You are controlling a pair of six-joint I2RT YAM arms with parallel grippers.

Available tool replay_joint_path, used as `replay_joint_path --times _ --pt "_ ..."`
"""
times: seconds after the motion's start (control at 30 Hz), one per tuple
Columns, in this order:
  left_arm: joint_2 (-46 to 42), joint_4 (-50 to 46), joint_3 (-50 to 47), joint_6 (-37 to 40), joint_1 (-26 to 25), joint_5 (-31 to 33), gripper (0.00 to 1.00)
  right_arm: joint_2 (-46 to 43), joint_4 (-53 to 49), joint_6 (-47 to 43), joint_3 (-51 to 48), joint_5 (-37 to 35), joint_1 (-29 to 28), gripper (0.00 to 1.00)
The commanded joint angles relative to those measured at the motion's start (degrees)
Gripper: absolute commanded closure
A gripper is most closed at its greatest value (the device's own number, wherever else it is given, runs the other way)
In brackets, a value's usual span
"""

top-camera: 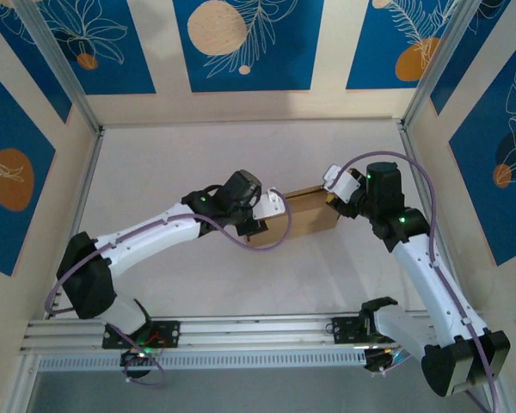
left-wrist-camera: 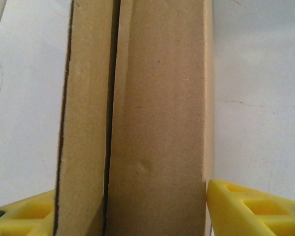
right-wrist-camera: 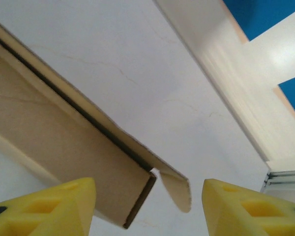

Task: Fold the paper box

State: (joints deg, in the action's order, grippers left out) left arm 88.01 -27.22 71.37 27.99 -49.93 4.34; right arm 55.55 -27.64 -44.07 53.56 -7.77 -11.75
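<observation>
The paper box (top-camera: 308, 215) is a tall, narrow brown cardboard box standing mid-table. My left gripper (top-camera: 269, 217) is at its left end. In the left wrist view the box (left-wrist-camera: 157, 123) runs away between the yellow fingers. The right finger (left-wrist-camera: 255, 206) presses its side wall, and the left finger (left-wrist-camera: 19, 216) sits under the edge of a slightly ajar lid panel (left-wrist-camera: 83, 123). My right gripper (top-camera: 332, 200) is at the box's right end. There the gripper (right-wrist-camera: 148, 206) stands open, with a loose rounded tab (right-wrist-camera: 178, 189) hanging at the box corner (right-wrist-camera: 137, 201) between its fingers, touching neither.
The white table (top-camera: 241, 155) is walled by blue-and-cream panels on three sides. A metal rail (top-camera: 241, 331) runs along the near edge where both arm bases are bolted. A purple cable (top-camera: 275, 241) loops beside the box's near left corner.
</observation>
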Motion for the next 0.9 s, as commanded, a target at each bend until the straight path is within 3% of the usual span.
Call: replay_joint_path --times 0.0,0.17,0.27,0.43,0.5,0.67,0.87 --pt "-1.3 1.1 -0.8 -1.6 1.8 -2.5 0.39 2.1 2.8 -3.6 1.0 1.3 1.4 0.42" --pt "-0.8 0.7 0.0 1.2 3.1 -0.6 0.41 4.0 6.5 -3.1 0.8 0.3 5.3 0.46" --pt "0.1 -0.6 1.5 2.1 4.8 -2.2 0.44 5.2 6.3 1.0 1.4 3.9 7.5 0.46" --pt "0.3 -0.9 1.5 5.5 7.0 -5.2 0.44 4.6 8.5 6.3 -1.3 21.6 12.2 0.47" --pt "0.1 -1.2 1.5 6.7 7.8 -7.8 0.44 4.8 11.5 7.9 -2.1 24.7 13.8 0.47" --pt "-1.1 -2.8 1.8 8.4 10.0 -14.8 0.45 8.9 4.1 -3.3 1.7 30.6 16.6 0.49" --pt "-3.4 -1.6 0.2 9.8 10.1 -16.5 0.45 14.8 -1.5 -12.2 4.7 33.4 16.0 0.54"
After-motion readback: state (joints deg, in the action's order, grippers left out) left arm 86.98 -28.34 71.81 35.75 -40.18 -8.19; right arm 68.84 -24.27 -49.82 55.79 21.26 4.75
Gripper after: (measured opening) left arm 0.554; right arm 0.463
